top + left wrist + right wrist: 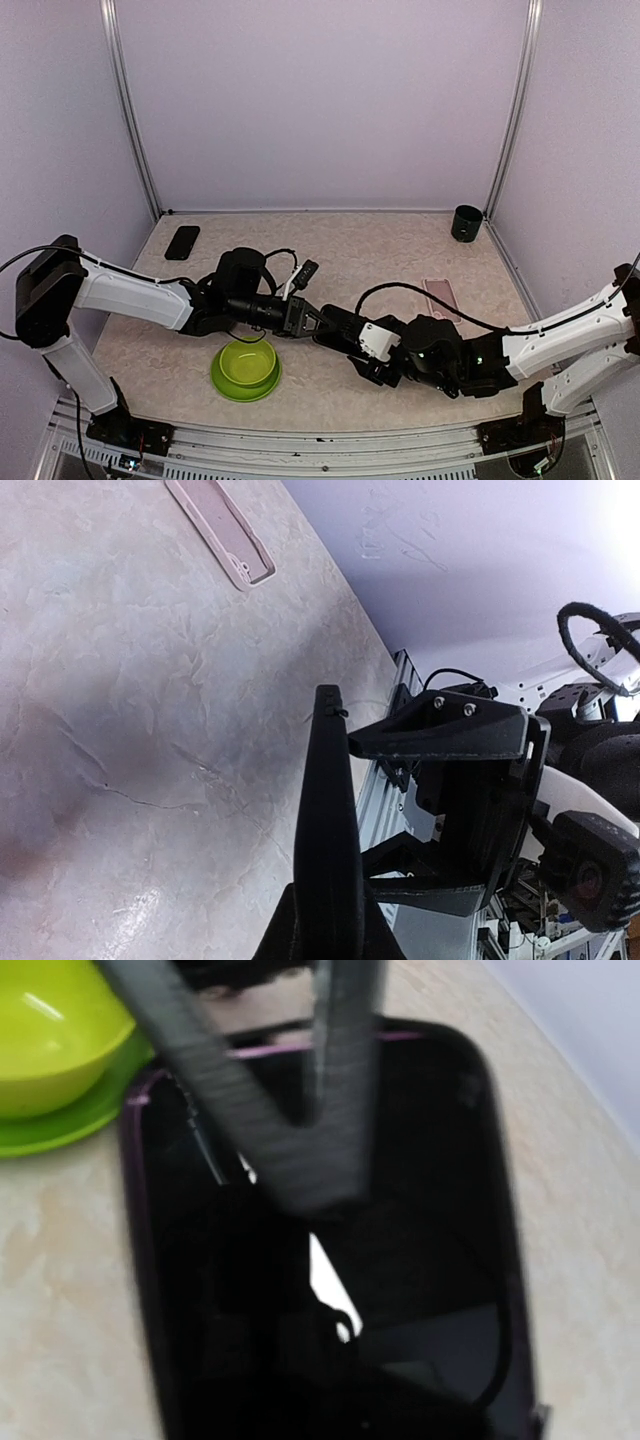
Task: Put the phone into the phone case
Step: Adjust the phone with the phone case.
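Left pincer [306, 318] is seen clamped on the thin, glossy, round-cornered black phone [430, 1190] over the marbled surface [400, 250], the right pincer [342, 340] has its jaws set apart beside it, grip not discernible, and the flat pink phone case [441, 297] is laid well apart.

We are looking down from above and behind the arm bases [105, 415] over the whole tabletop [380, 250]. From the left wrist we are facing low across it toward the phone case [220, 530]; from the right, crowding the phone [400, 1210], which all three are sharing.
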